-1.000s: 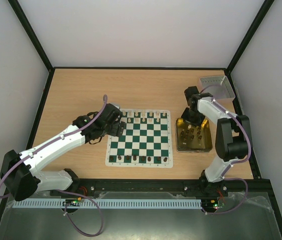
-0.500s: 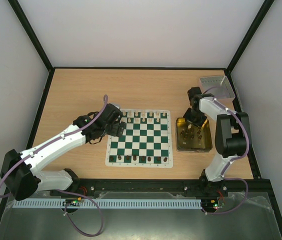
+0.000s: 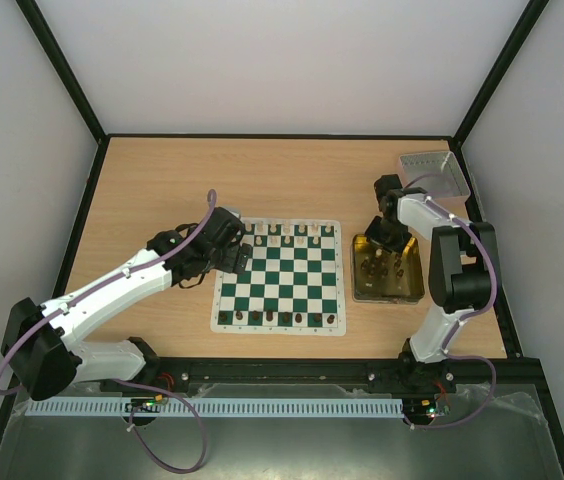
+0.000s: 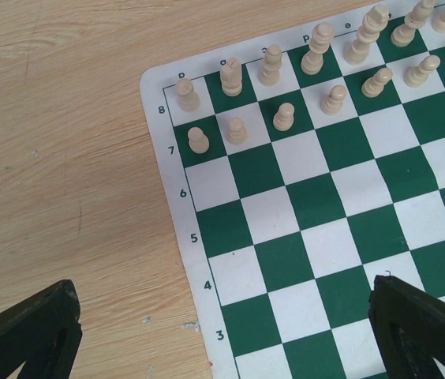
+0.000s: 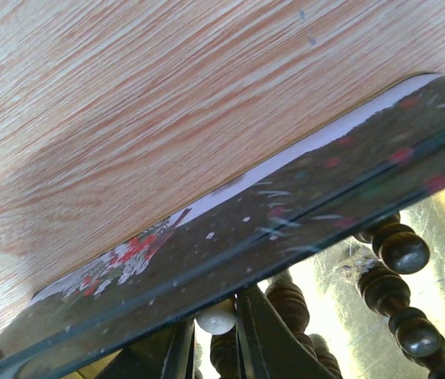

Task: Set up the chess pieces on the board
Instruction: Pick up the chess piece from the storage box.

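The remaining dark chess pieces lie loose in the yellow tray, just beside the board. Your right gripper has dipped among them and its jaws have narrowed. Whether they've caught one, this murky view won't say. Your left gripper hangs wide open and empty over the board's far-left corner.

Tally:
- One board.
- Two trays: one yellow tray, one grey tray.
- Two arms: left arm, right arm.
- Cream pieces: fourteen counted in left wrist view, two rows of seven, rows running off frame.
- Dark pieces: one row on board, several in yellow tray, too small to count.
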### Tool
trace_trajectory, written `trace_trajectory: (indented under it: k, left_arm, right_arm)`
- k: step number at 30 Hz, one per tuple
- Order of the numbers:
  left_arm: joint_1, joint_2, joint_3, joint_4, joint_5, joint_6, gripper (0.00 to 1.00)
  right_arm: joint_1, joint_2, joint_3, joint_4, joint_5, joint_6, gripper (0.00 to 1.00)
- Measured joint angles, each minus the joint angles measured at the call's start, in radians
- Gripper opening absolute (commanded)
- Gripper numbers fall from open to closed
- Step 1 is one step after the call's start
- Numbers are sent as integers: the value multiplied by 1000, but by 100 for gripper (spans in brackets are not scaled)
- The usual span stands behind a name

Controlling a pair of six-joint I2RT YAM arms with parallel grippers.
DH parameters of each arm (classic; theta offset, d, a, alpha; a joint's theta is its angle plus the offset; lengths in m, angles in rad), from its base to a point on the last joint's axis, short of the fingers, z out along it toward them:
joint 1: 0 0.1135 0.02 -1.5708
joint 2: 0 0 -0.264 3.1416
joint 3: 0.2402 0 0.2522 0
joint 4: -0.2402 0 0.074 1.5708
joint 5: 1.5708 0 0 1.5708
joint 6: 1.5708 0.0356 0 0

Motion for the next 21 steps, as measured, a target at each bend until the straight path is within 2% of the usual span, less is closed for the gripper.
trace_trajectory:
  k: [13,21]
  left_arm:
    - [0,0,0,0,4,0,99]
    - [-2,0,0,0,7,0,99]
  right_arm:
    - [0,-10,-5,3,0,0,9]
    - [32,-94,20,-51,2,-3,10]
